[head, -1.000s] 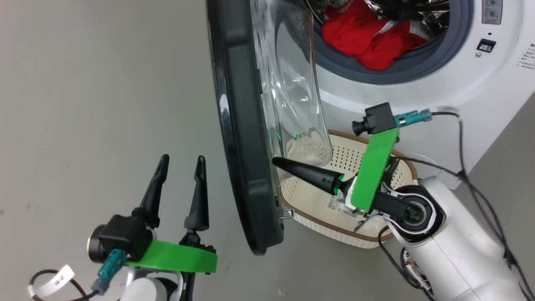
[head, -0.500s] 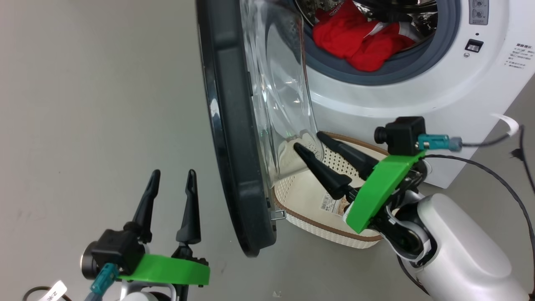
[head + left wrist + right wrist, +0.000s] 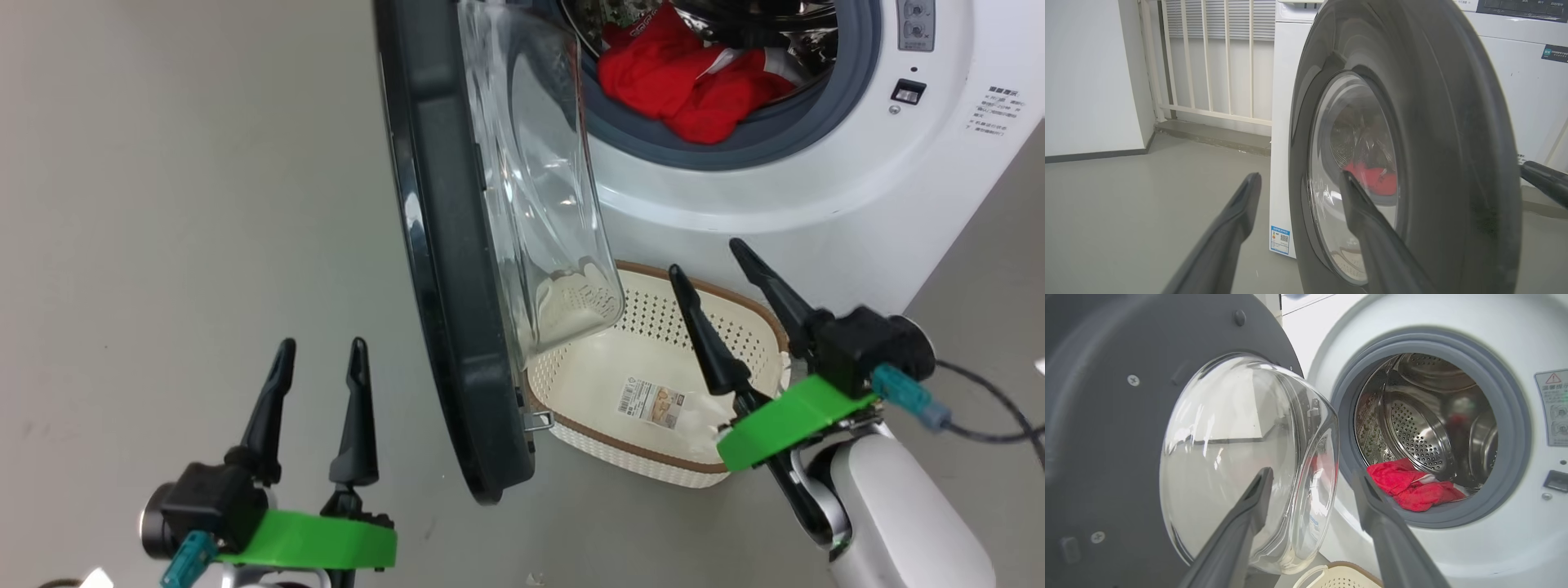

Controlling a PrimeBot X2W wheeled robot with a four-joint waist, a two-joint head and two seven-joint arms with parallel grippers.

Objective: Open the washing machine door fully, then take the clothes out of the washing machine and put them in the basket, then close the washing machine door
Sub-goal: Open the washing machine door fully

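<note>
- Grey concrete-looking floor [image 3: 163,204] all around, with a pale barred railing [image 3: 1208,61] along the back wall in the left wrist view.
- White washing machine [image 3: 735,212] sits at the top right, and its door [image 3: 441,245] is swung out so the head view sees it nearly edge-on.
- Red clothes [image 3: 678,90] are in the drum [image 3: 1421,428], piled low at the front and touching the grey rubber ring [image 3: 735,151].
- Basket [image 3: 637,461] is on the floor right in front of the machine, paper label [image 3: 653,402] on its bottom. The door's glass bulge hangs over its left end.
- Left gripper [image 3: 321,347] is out on the door's glossy outer side, fingers spread, nothing in it.
- Right gripper [image 3: 705,256] hovers over the basket's right end, fingers spread wide and holding nothing, pointing at the machine front.
</note>
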